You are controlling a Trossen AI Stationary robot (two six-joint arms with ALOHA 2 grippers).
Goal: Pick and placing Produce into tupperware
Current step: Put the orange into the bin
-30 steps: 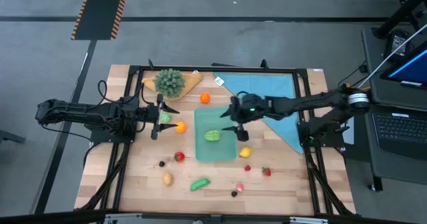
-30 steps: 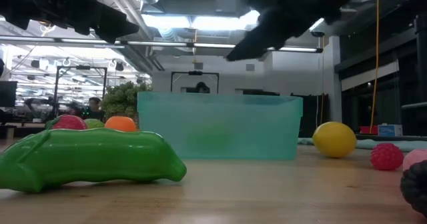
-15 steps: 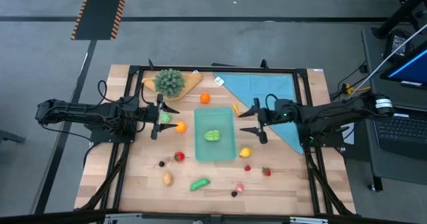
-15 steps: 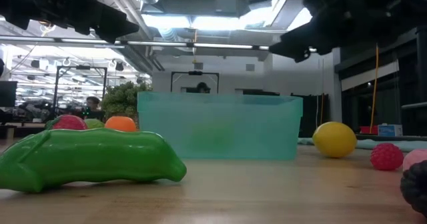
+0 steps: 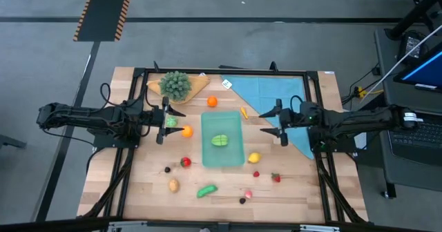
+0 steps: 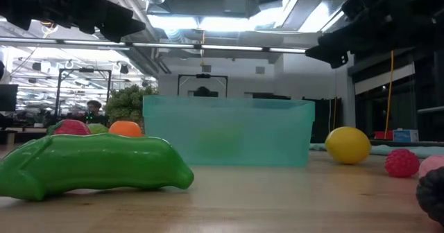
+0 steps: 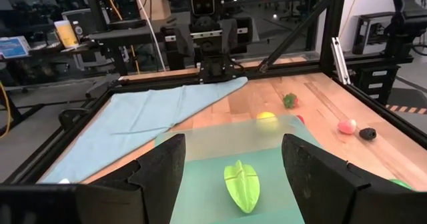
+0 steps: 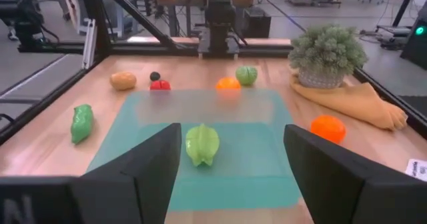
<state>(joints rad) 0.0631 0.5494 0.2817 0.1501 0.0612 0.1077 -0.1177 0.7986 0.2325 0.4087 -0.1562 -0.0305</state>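
The teal tupperware (image 5: 222, 140) stands mid-table with one green ribbed fruit (image 5: 220, 141) lying on its floor, also seen in the right wrist view (image 8: 202, 144). Other produce lies loose on the wood: an orange (image 5: 186, 130), a lemon (image 5: 254, 158), a green pod (image 5: 206, 190), a red tomato (image 5: 185, 162), a strawberry (image 5: 275, 177). My left gripper (image 5: 169, 121) hovers left of the tupperware, open, above a small green fruit (image 5: 170, 122). My right gripper (image 5: 264, 122) hovers right of the tupperware, open and holding nothing.
A bushy green bunch (image 5: 176, 83) sits on a tan cloth at the far left. A light-blue cloth (image 5: 276, 94) covers the far right corner, under the right arm. A second orange (image 5: 212, 101) and a small orange piece (image 5: 243, 112) lie beyond the tupperware.
My right gripper has drawn back from above the tupperware toward the table's right edge, rising a little and levelling out, its fingers still open. The green fruit has stayed in the tupperware.
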